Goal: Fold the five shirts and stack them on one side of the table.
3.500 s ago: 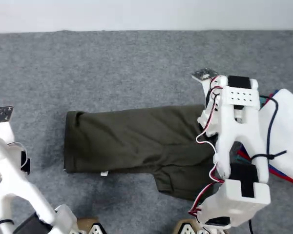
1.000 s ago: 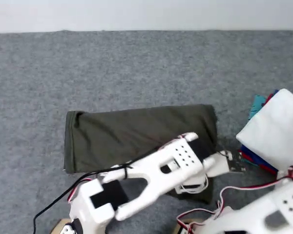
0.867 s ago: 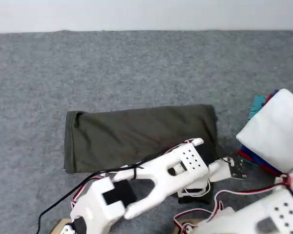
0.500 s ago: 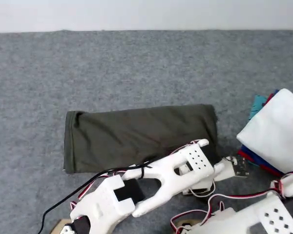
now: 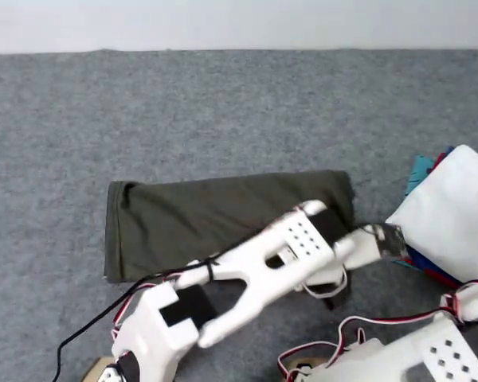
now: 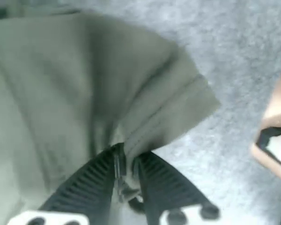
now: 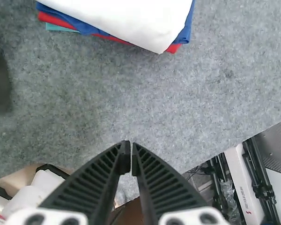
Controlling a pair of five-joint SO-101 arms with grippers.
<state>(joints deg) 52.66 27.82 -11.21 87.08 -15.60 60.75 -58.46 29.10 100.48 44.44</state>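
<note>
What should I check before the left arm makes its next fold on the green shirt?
1. Left gripper has the shirt: ok, jaws shut on a bunched edge of cloth.
2. Grip takes every layer of that edge: cannot tell, the cloth hides it.
3. Rest of shirt lies flat: ok, a smooth band on the table in the high view.
4. Right gripper out of the way: ok, shut above bare table, apart from the shirt.
5. Stack ready: ok, white shirt on top at the table's side.
</note>
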